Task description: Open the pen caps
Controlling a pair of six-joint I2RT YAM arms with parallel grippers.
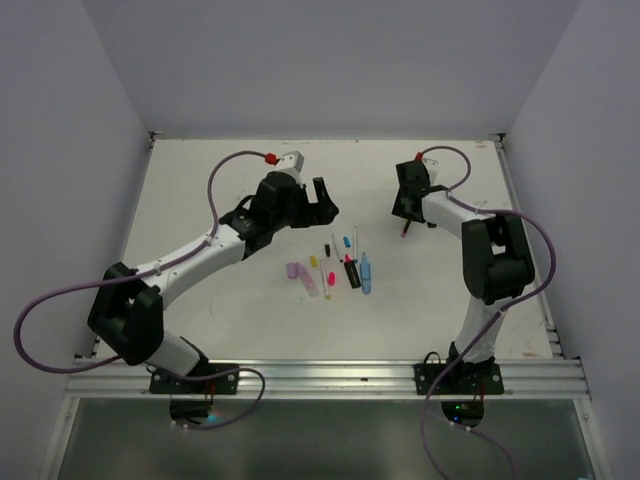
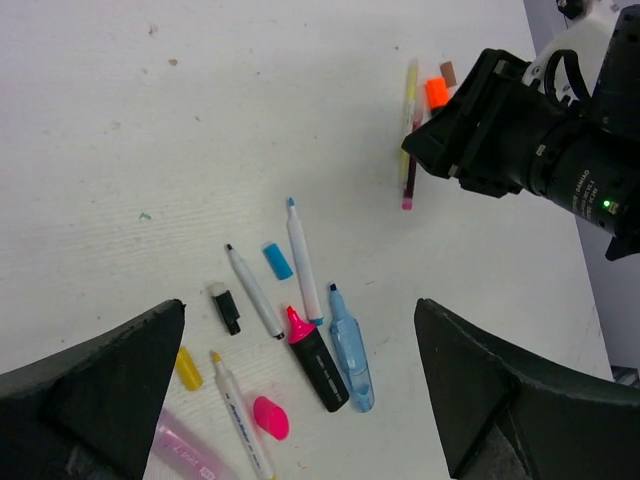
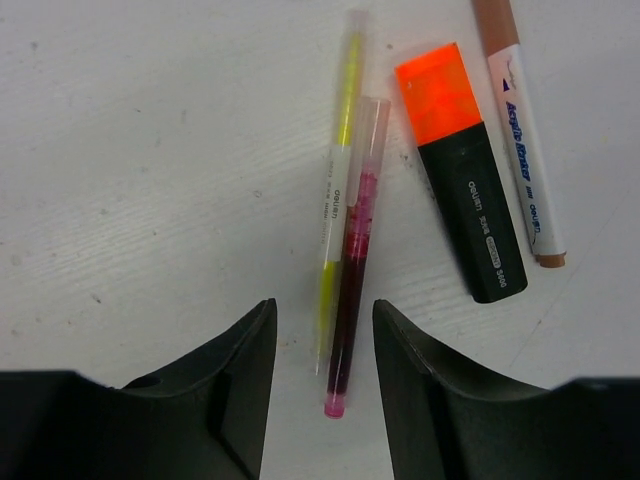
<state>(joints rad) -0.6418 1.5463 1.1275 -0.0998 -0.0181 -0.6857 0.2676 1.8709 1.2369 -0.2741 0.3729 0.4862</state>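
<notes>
Left end effector: released, with its fingers spread wide. It hangs above the middle cluster on the tabletop and holds nothing.
Right end effector: closing, with its fingers still apart and low over two thin pens. The magenta pen runs into the gap, and the yellow pen lies just beside it. You cannot tell whether a pad touches either one.
Cap on, under your right wrist: the orange cap sits on its black highlighter. A brown pen lies just beside that.
Caps off, middle cluster: the blue cap, black cap, yellow cap and pink cap lie loose among the pens.
Bare tips: the pink highlighter and blue highlighter lie side by side, touching. The blue-tipped pen, black-tipped pen and yellow-tipped pen are uncapped too.
Lilac highlighter: partly hidden behind your left finger, so you cannot tell whether its cap is on.
</notes>
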